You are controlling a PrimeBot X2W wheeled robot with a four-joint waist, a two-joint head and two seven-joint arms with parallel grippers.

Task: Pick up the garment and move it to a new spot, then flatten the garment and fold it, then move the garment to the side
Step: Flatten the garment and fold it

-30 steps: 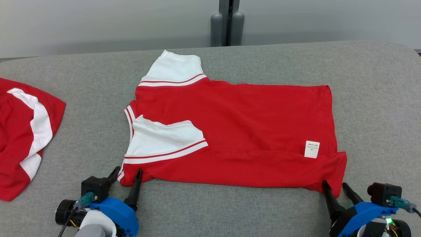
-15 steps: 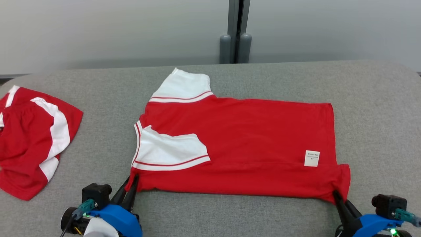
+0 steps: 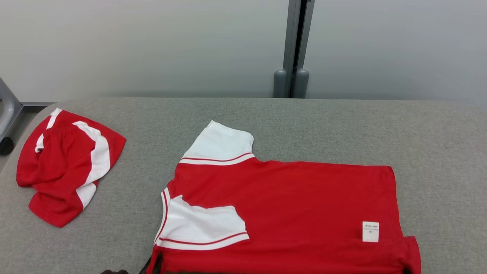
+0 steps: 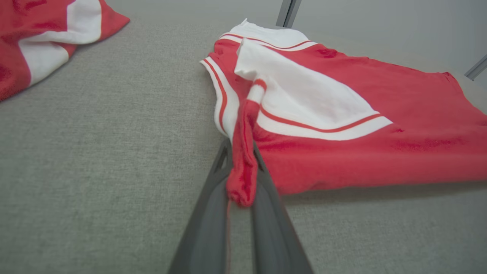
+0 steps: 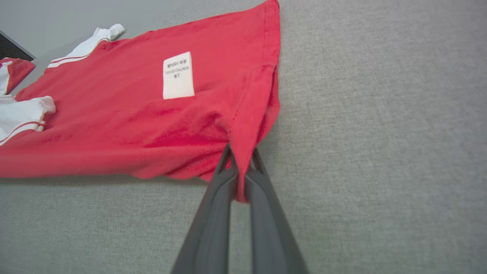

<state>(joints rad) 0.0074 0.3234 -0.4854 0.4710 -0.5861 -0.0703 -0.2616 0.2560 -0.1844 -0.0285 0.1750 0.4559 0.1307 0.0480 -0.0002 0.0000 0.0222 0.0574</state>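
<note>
The garment (image 3: 296, 205) is a red shirt with white sleeves, lying mostly flat on the grey padded table (image 3: 342, 125), collar to the left and a white label near its right hem. In the left wrist view, my left gripper (image 4: 241, 152) is shut on the garment (image 4: 342, 125) at its near collar-side corner, and a bunch of red cloth sticks out between the fingers. In the right wrist view, my right gripper (image 5: 240, 152) is shut on the near hem corner of the garment (image 5: 133, 114), which is raised a little off the table.
A second red-and-white garment (image 3: 64, 167) lies crumpled at the table's far left. Behind the table stand a pale wall and a grey post (image 3: 291, 80). A dark wheel (image 3: 5, 144) shows past the left edge. Bare grey table surrounds the shirt.
Both grippers have gone from open, astride the shirt's near corners, to shut on them. The head camera has tilted up, so the shirt sits lower in the picture and the grippers have dropped below it.
</note>
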